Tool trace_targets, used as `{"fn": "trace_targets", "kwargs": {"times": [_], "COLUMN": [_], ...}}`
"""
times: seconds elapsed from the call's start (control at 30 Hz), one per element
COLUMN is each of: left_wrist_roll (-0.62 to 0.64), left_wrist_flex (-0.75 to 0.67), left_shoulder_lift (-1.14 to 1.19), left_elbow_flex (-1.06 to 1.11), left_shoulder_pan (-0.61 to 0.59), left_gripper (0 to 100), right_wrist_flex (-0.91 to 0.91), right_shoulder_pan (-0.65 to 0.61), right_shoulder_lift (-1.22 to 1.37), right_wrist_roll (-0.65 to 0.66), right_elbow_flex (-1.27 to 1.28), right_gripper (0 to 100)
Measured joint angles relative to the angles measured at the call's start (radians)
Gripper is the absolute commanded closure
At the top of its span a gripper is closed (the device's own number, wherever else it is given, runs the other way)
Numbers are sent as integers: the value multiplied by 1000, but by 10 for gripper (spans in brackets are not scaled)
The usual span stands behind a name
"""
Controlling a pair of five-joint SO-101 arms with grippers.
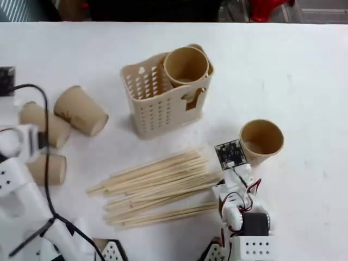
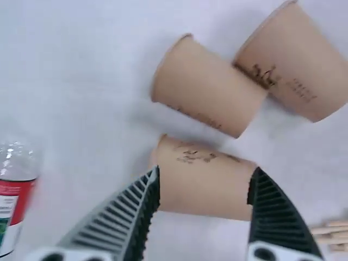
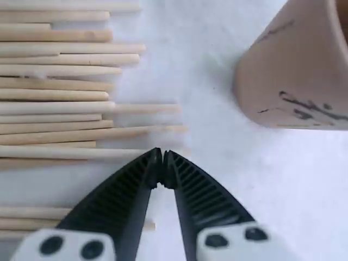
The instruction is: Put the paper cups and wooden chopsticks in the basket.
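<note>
Three brown paper cups lie on their sides at the table's left (image 1: 81, 110), (image 1: 43, 124), (image 1: 49, 168). My left gripper (image 2: 205, 175) is open, its ribbed fingers (image 2: 136, 212) straddling the nearest lying cup (image 2: 204, 185). A beige slotted basket (image 1: 157, 109) stands mid-table with a cup (image 1: 186, 65) inside it. Wooden chopsticks (image 1: 157, 187) lie in a loose pile in front of the basket. Another cup (image 1: 262, 140) stands upright to the right. My right gripper (image 3: 162, 157) is shut on nothing, between the chopstick ends (image 3: 60, 81) and that cup (image 3: 296, 70).
A plastic bottle with a red label (image 2: 13, 190) stands close to the left gripper. A black cable (image 1: 46, 163) runs over the left arm (image 1: 16, 163). The right arm (image 1: 239, 212) sits at the front edge. Bare white table lies behind and right of the basket.
</note>
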Motion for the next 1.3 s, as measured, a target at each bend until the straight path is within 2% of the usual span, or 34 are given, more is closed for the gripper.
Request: {"fn": "trace_targets", "kwargs": {"times": [0.07, 0.2, 0.3, 0.4, 0.5, 0.67, 0.87, 1.17, 1.3], "left_wrist_roll": [-124, -341, -397, -407, -450, -566, -664, -732, -738], "left_wrist_flex": [-26, -164, -235, -227, -152, 114, 359, 388, 399], "left_shoulder_lift": [29, 184, 370, 554, 743, 947, 1135, 1157, 1108], "left_elbow_flex": [21, 87, 64, -68, -252, -523, -621, -614, -614], "left_shoulder_pan": [-97, -236, -267, -262, -232, -189, -153, -155, -153], "left_gripper": [705, 703, 679, 678, 678, 679, 703, 911, 937], "right_wrist_flex": [0, 0, 0, 0, 0, 0, 0, 0, 0], "right_shoulder_pan": [-2, 0, -2, 0, 0, 0, 0, -2, -2], "right_shoulder_lift": [0, 0, 0, 0, 0, 0, 0, 0, 0], "right_wrist_roll": [0, 0, 0, 0, 0, 0, 0, 0, 0], "right_elbow_flex": [0, 0, 0, 0, 0, 0, 0, 0, 0], "right_gripper": [980, 980, 980, 980, 980, 980, 980, 980, 980]}}
